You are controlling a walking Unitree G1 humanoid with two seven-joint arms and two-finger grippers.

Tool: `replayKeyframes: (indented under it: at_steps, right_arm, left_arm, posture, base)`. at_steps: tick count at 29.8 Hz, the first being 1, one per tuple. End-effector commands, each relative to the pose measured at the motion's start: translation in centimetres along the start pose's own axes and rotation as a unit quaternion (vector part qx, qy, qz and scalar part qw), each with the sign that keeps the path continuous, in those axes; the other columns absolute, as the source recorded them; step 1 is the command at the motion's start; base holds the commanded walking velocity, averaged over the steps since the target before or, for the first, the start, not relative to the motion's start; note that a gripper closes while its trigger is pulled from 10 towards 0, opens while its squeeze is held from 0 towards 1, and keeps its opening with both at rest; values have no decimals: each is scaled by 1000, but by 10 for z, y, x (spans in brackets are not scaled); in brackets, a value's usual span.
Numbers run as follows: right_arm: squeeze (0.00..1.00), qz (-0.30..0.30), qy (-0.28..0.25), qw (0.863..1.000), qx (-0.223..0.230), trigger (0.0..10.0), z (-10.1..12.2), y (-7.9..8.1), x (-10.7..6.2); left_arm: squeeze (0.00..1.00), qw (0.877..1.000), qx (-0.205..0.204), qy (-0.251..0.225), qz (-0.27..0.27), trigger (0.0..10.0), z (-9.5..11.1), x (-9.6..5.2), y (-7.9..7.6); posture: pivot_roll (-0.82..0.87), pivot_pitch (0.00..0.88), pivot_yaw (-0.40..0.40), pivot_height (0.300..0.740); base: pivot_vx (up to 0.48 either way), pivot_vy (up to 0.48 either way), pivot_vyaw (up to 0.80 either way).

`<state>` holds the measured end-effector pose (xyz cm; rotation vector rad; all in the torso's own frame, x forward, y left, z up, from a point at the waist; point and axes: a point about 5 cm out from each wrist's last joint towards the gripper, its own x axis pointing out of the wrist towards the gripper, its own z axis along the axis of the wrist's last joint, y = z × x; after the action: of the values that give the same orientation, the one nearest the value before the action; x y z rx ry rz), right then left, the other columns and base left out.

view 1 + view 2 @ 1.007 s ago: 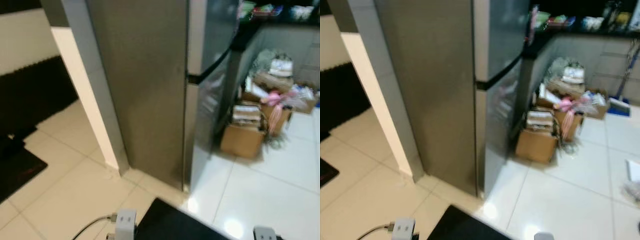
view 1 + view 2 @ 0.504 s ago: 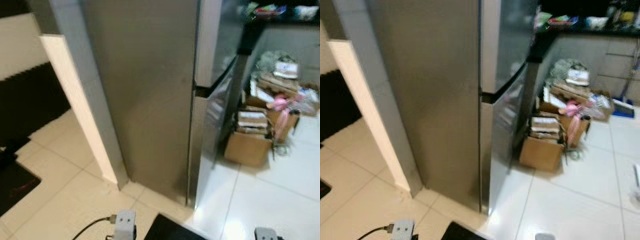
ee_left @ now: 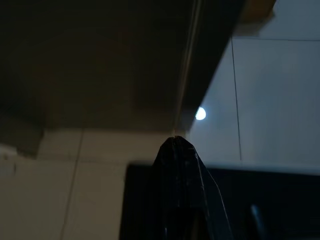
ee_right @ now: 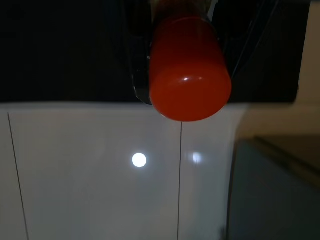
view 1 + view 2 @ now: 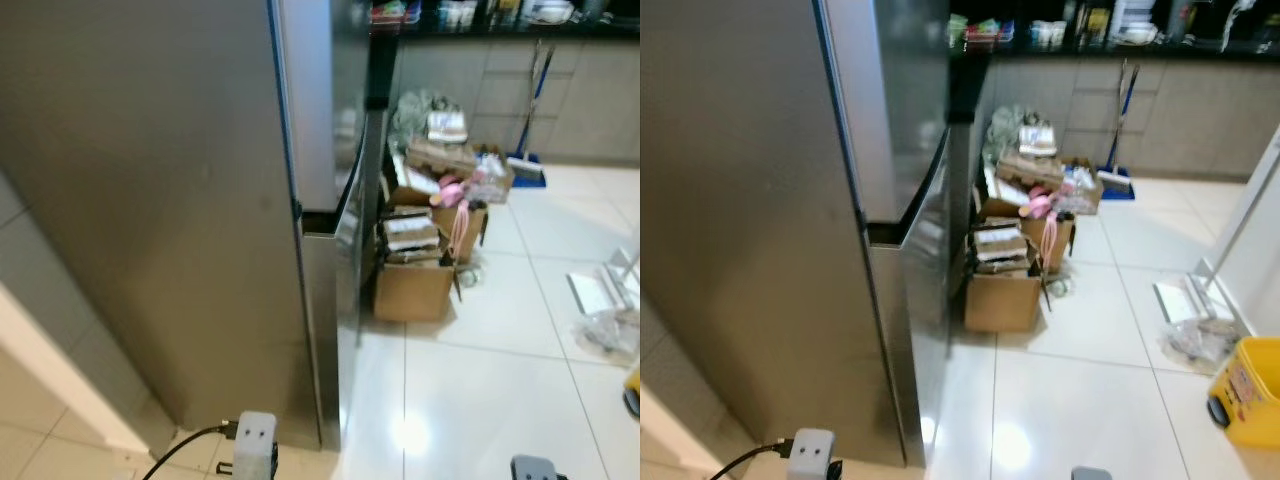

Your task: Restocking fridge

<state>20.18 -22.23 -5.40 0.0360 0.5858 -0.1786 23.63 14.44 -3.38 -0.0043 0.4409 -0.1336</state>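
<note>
Pressed together, the left gripper's (image 3: 176, 145) two black fingers meet in a single dark tip that hangs low over the pale floor tiles, just short of the fridge's bottom corner. Clamped between the right gripper's (image 4: 186, 75) fingers is a bottle (image 4: 189, 75) with a rounded red end, held above the glossy white floor (image 5: 480, 400), where a ceiling light glints; a grey edge of the fridge shows beside it in the right wrist view. The fridge (image 5: 170, 220) stands tall and steel-grey right before the robot, seen from its side wall, both doors shut, with a dark gap dividing the upper door from the lower one along its front edge. Just past the fridge's front, against the counter (image 5: 1090, 40), sits a heap of cardboard boxes (image 5: 412, 290), the nearest one open and packed with papers, others behind it piled with bags and a pink ribbon-like thing (image 5: 457, 205). A broom (image 5: 1118, 150) with a blue dustpan leans against the cabinet fronts beyond the boxes. Small containers and bottles line the dark counter top. At the floor's right edge lie a yellow bin (image 5: 1247, 390), crumpled clear plastic and a flat white panel. Low at the near edge of the head views, the left gripper's small white camera housing with a black cable sticks up.
</note>
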Motion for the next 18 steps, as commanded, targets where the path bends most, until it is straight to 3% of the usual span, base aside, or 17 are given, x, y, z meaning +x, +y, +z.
replayKeyframes:
  at_steps: [1, 14, 18]
  right_arm:
    - [0, 1, -2, 1000, 2, 10000, -3, 2, -2]
    - [0, 2, -4, 1000, 0, 10000, -2, 3, -1]
    - [0, 3, -6, 1000, -1, 10000, 0, 3, -1]
  left_arm:
    - [0, 1000, 0, 16, 5, 10000, -10, -6, 5]
    - [0, 1000, 9, 1, -2, 10000, -8, -8, 4]
    - [0, 1000, 19, -3, -9, 10000, -7, -8, 0]
  posture:
    - [-46, 100, 81, 740]
    - [-43, 102, 74, 740]
    - [-48, 105, 73, 740]
  base:
    - [0, 0, 0]
    - [0, 0, 0]
    - [0, -480, 0]
